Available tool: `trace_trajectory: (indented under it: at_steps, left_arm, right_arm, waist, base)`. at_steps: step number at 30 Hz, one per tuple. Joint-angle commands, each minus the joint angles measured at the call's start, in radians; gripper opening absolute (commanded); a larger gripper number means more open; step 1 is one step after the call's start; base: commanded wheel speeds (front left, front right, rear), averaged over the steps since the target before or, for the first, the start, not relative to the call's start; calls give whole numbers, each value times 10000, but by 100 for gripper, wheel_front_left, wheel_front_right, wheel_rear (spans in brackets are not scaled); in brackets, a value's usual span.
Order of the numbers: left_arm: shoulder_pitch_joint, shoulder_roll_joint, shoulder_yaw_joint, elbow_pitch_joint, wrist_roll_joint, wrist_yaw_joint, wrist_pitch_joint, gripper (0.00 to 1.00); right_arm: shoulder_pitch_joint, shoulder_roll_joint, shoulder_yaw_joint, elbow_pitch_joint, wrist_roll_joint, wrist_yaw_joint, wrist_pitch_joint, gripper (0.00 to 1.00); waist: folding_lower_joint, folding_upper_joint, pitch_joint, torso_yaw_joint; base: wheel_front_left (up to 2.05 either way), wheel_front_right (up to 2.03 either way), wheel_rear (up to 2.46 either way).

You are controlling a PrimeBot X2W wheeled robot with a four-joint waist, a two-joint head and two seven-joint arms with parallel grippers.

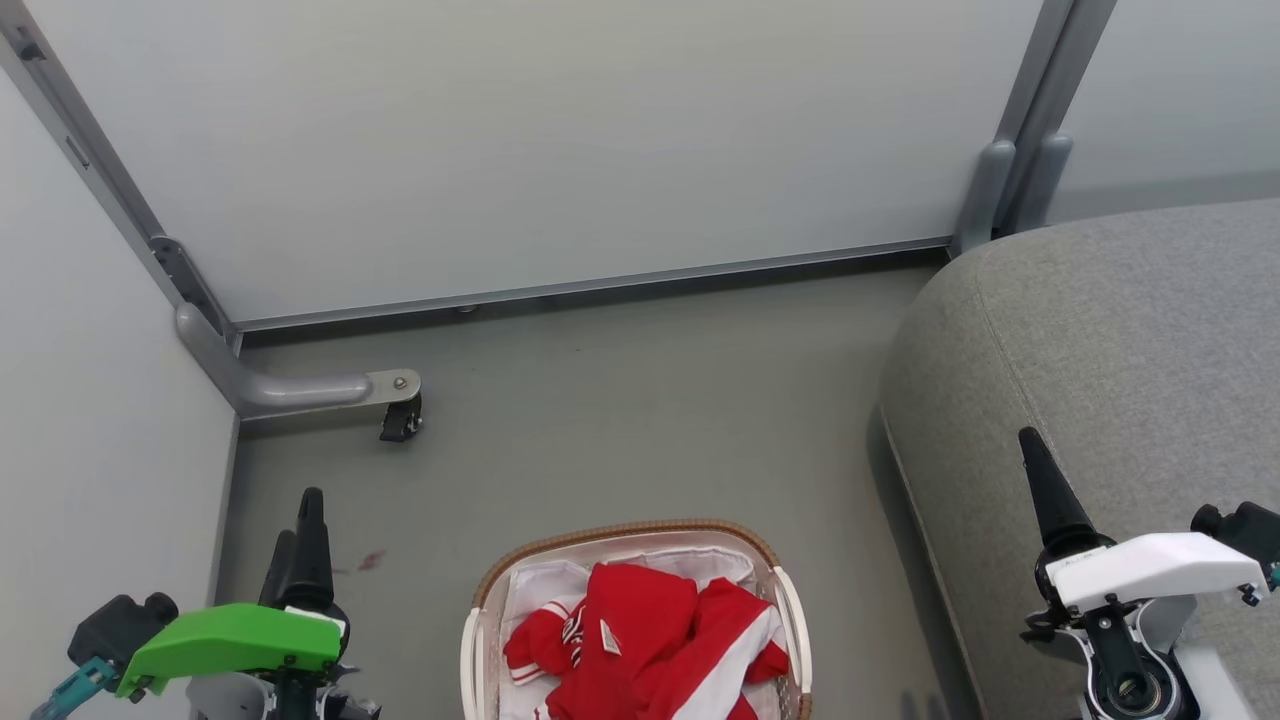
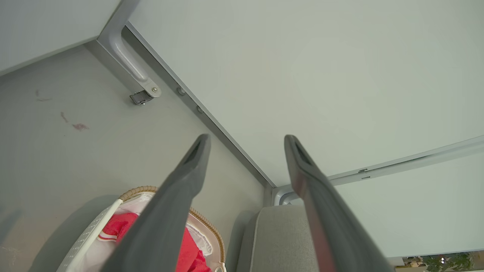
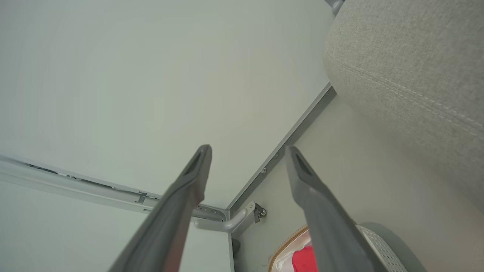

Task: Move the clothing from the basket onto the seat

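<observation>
The clothing (image 1: 650,630) is a heap of red garments with white stripes, one showing a small white tag, lying in the basket (image 1: 620,530) on the floor at the bottom centre. The basket is oval and white with a brown woven rim and a white liner (image 1: 540,585). The grey seat (image 1: 1100,350) fills the right side. My left gripper (image 1: 298,520) hangs left of the basket, open and holding nothing (image 2: 246,139). My right gripper (image 1: 1045,490) hovers over the seat's left side, open too (image 3: 248,149). The left wrist view catches the clothing (image 2: 121,226) beside the seat (image 2: 280,238).
Pale partition walls close off the back and the left. A grey bracket foot with a black caster (image 1: 400,415) juts onto the floor at the left corner. A small reddish stain (image 1: 370,560) marks the grey floor between my left gripper and the basket.
</observation>
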Motion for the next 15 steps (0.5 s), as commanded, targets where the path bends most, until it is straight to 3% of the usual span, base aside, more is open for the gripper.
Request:
trace_trajectory:
  at_steps: [1,15]
  left_arm:
    - [-349,78,-85,-59,491,18,-111,100]
    - [-432,80,-377,376,2329,-26,-608,100]
  right_arm:
    - [-320,-145,59,-120,-424,3,-115,100]
    - [-513,-309,564,131,-2254,4,-614,100]
  waist:
    - [0,0,-5,4]
    - [0,0,-12,20]
  base:
    - [0,0,0]
    - [0,0,0]
